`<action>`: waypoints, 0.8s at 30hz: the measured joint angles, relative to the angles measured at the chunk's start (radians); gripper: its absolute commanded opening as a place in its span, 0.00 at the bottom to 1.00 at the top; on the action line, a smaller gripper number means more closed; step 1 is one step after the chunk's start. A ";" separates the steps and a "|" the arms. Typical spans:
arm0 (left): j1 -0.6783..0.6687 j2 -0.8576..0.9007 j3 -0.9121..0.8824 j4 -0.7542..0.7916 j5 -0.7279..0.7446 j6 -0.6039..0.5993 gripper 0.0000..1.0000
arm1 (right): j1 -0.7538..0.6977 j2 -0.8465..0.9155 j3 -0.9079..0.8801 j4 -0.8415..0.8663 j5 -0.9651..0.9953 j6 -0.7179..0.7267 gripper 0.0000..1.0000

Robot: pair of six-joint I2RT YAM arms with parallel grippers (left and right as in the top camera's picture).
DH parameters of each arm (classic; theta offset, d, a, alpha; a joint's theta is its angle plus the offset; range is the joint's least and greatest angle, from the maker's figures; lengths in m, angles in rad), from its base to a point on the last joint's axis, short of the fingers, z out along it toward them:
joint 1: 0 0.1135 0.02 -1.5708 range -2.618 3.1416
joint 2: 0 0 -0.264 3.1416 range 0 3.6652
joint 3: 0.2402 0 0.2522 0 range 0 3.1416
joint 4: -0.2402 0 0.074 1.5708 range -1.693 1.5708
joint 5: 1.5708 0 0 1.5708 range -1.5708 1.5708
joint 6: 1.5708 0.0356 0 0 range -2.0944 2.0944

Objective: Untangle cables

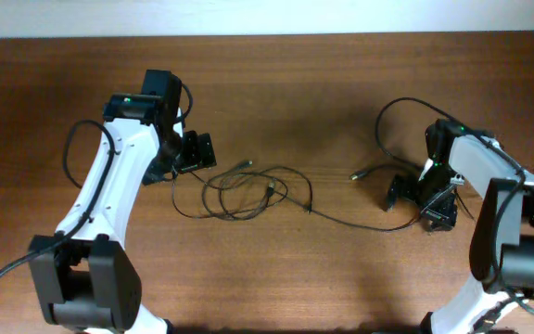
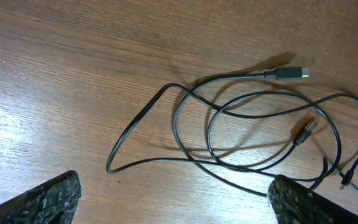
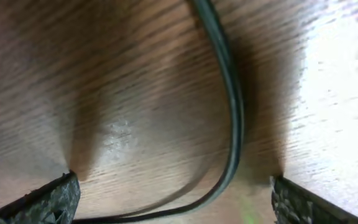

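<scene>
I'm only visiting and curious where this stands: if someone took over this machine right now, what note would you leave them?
Left gripper: open, holding nothing, above the table beside the tangle.
Right gripper: open, low over the wood, with a strand lying between its fingers, not clamped.
Cables: loops overlap mid-table. One long run trails out to the right gripper, and a plug lies loose nearby.
Done: nothing looks separated yet.
Left: grip a strand and draw the loops apart.
</scene>
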 measured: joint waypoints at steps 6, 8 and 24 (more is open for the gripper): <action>0.000 0.000 0.000 0.000 0.000 0.000 0.99 | 0.141 -0.052 -0.051 0.128 0.009 0.040 0.98; 0.000 0.000 0.000 0.000 0.000 0.000 0.99 | 0.247 -0.058 -0.029 0.266 -0.073 0.001 0.98; 0.000 0.000 0.000 0.000 0.000 0.000 0.99 | 0.312 0.015 0.018 0.465 -0.505 -0.112 0.98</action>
